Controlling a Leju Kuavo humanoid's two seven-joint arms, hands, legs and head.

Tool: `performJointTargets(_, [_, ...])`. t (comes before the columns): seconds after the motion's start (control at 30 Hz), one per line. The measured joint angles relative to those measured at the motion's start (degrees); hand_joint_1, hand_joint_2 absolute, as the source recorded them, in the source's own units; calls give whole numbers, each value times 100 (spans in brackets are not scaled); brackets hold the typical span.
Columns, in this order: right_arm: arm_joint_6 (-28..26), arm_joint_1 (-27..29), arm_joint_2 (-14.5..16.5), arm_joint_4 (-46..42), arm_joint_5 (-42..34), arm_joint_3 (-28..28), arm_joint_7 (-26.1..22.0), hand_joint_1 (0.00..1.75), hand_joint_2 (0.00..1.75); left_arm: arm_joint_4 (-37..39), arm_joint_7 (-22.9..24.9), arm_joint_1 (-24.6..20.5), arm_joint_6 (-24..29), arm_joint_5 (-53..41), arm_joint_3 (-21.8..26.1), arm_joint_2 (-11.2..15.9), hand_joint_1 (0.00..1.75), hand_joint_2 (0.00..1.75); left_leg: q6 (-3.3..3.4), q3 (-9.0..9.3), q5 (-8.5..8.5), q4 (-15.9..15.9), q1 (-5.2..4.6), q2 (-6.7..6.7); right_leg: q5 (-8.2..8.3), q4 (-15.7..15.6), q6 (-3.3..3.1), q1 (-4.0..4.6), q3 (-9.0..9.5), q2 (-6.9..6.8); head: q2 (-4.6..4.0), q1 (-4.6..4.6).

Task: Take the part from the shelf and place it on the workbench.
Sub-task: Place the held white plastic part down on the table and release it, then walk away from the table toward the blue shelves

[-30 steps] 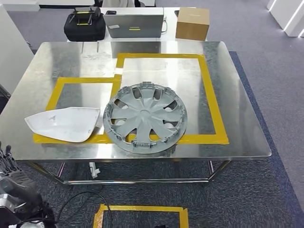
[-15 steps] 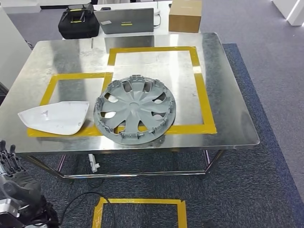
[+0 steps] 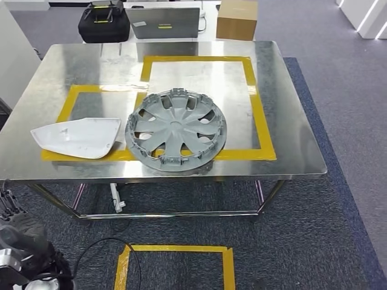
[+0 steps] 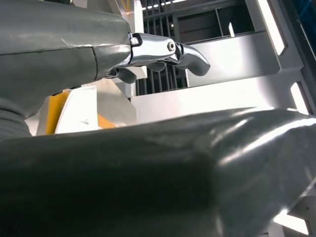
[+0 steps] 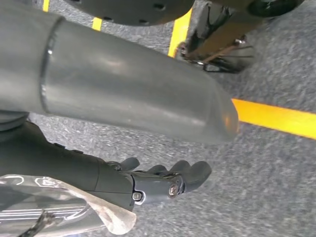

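Note:
Two parts lie on the steel workbench (image 3: 292, 139) in the head view. The grey wheel cover (image 3: 175, 133) sits over the edge of the large yellow-taped frame, and the white curved shell (image 3: 75, 138) lies to its left on the tape of the small frame. My left hand (image 3: 13, 211) hangs below the bench's front left corner, fingers (image 4: 186, 52) stretched out and holding nothing; the white shell (image 4: 76, 111) shows behind it. My right hand (image 5: 156, 180) hangs over the carpet with its fingers apart, gripping nothing.
Behind the bench, another table carries a black bag (image 3: 101, 21), a laptop (image 3: 164, 24) and a cardboard box (image 3: 236, 19). A yellow taped square (image 3: 175, 266) marks the carpet at my feet, with a black cable (image 3: 98, 248) beside it. A white unit (image 3: 14, 60) stands at the left.
The whole picture has shifted, so the camera moved; the bench now sits a little farther off. Both parts keep their places on it. My left hand shows slightly lower.

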Motion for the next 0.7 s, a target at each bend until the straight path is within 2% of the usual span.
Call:
performJointTargets(0.03, [-4, 0, 0, 0, 0, -8, 3, 0, 0, 3, 0, 0, 5, 0, 0, 2, 0, 0, -25, -77, 36, 36, 20, 6, 153, -89, 33, -18, 114, -1, 0, 3])
performJointTargets(0.07, [-7, -3, -1, -1, 0, -15, 5, 0, 0, 4, 0, -1, 9, 0, 0, 2, 0, 0, -58, -159, 70, 78, 44, 10, 354, -351, 67, -37, 309, -2, -1, 2])
performJointTargets(0.1, [-8, -11, 0, -1, 1, -18, 5, 0, 0, 5, 0, -1, 13, -1, 0, 3, 0, 0, -99, -243, 104, 131, 64, 10, 473, -731, 109, -58, 555, 1, -1, 8])
performJointTargets(0.13, [-8, -21, 5, -1, 2, -19, 5, 0, 0, 5, 0, -1, 17, -3, 0, 4, 0, 0, -140, -322, 139, 188, 73, 6, 523, -1120, 125, -65, 799, 10, -1, 21])
performJointTargets(0.2, [-8, -34, 15, -2, 5, -22, 4, 0, 0, 5, 0, -6, 22, -17, -1, 9, 0, 0, -208, -408, 227, 260, 61, 0, 464, -1517, 71, -57, 993, 35, -1, 35])
performJointTargets(0.27, [-9, -35, 19, -2, 7, -30, 2, 0, 0, 5, -1, -9, 23, -34, -3, 18, 0, 0, -254, -436, 314, 264, 59, -4, 493, -1506, -72, -42, 906, 42, 0, 29])
performJointTargets(0.3, [-8, -38, 19, -1, 8, -36, -2, 0, 0, 5, -5, -8, 23, -44, -3, 28, 0, 0, -278, -463, 280, 282, 69, -6, 523, -1499, -145, -41, 860, 33, 0, 25])
performJointTargets(0.33, [-8, -41, 19, -1, 9, -40, -5, 0, 0, 5, -11, -6, 23, -56, -4, 38, 0, 0, -304, -496, 138, 356, 78, -7, 566, -1499, -218, -43, 802, 22, 0, 21])
performJointTargets(0.37, [-7, -41, 19, -1, 10, -46, -9, 0, 0, 5, -18, -6, 23, -70, -6, 48, 0, 0, -328, -537, -102, 523, 85, -7, 622, -1501, -283, -45, 737, 9, 0, 14])
performJointTargets(0.4, [-7, -42, 18, -2, 11, -51, -11, 0, 0, 6, -22, -6, 22, -81, -8, 57, 0, 0, -351, -585, -419, 797, 86, -8, 681, -1499, -323, -40, 673, -2, 0, 8])
performJointTargets(0.43, [-8, -41, 17, -2, 11, -55, -11, 0, 0, 8, -20, -7, 20, -88, -9, 63, 0, 0, -365, -633, -705, 1156, 86, -8, 743, -1497, -343, -32, 617, -9, 0, 4])
performJointTargets(0.47, [-8, -39, 17, -2, 11, -60, -11, 0, 0, 11, -15, -8, 16, -90, -10, 69, 0, 0, -370, -666, -880, 1507, 86, -8, 807, -1492, -352, -21, 559, -15, 0, 1])
performJointTargets(0.5, [-8, -37, 17, -2, 12, -63, -10, 0, 0, 17, -8, -7, 6, -90, -11, 77, 0, 0, -363, -655, -920, 1757, 85, -8, 870, -1485, -355, -8, 495, -20, 0, 0])
performJointTargets(0.53, [-8, -35, 17, -2, 15, -65, -10, 0, 0, 22, 0, -7, -6, -91, -13, 84, 0, 0, -341, -568, -849, 1822, 81, -9, 929, -1478, -354, 7, 431, -22, 0, 0])
performJointTargets(0.57, [-8, -35, 17, -2, 18, -66, -10, 0, 0, 27, 5, -8, -21, -92, -15, 90, 0, 0, -302, -377, -715, 1646, 73, -10, 982, -1473, -353, 25, 365, -23, 0, 0])
performJointTargets(0.6, [-8, -37, 18, -2, 21, -66, -10, 0, 0, 30, 8, -11, -34, -94, -17, 95, 0, 0, -244, -91, -590, 1274, 57, -13, 1029, -1471, -351, 39, 313, -23, 0, 1])
performJointTargets(0.67, [-9, -40, 27, -1, 26, -67, -11, 0, 0, 32, 10, -28, -48, -98, -26, 104, 0, 0, -123, 462, -538, 434, 14, -15, 1106, -1470, -326, 61, 245, -24, 0, 6])
performJointTargets(0.7, [-11, -43, 31, -1, 27, -67, -12, 0, 0, 32, 10, -37, -50, -101, -32, 108, 0, 0, -87, 607, -559, 173, -9, -16, 1143, -1473, -302, 57, 224, -26, 0, 6])
